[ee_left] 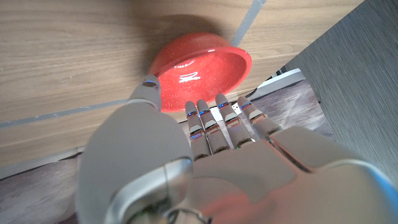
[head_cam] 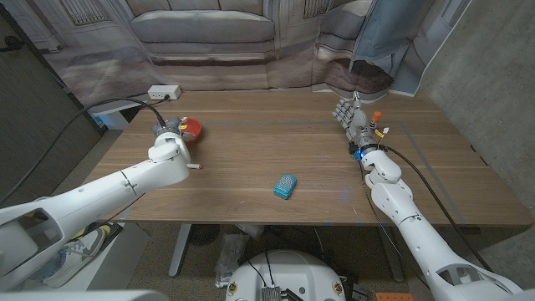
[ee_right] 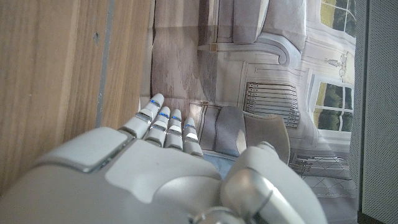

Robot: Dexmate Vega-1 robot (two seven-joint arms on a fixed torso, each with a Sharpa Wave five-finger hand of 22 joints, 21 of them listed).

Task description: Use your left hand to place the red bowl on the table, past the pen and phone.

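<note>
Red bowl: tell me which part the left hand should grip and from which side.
Grip the red bowl by its thin rim, on the side nearest the left hand, whose fingers already reach it there. It looks shallow and open, tipped toward the hand, so thumb over the lip and fingers beneath should probably hold.

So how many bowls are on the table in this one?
1. The red bowl sits on the table's far left part, just beyond the left hand. Anything behind that arm could be hidden.

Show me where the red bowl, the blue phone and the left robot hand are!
red bowl (ee_left: 202,68), left wrist view, shiny inside.
blue phone (head_cam: 285,186), head view, middle of its case.
left robot hand (head_cam: 168,146), head view, back of the hand.
</note>
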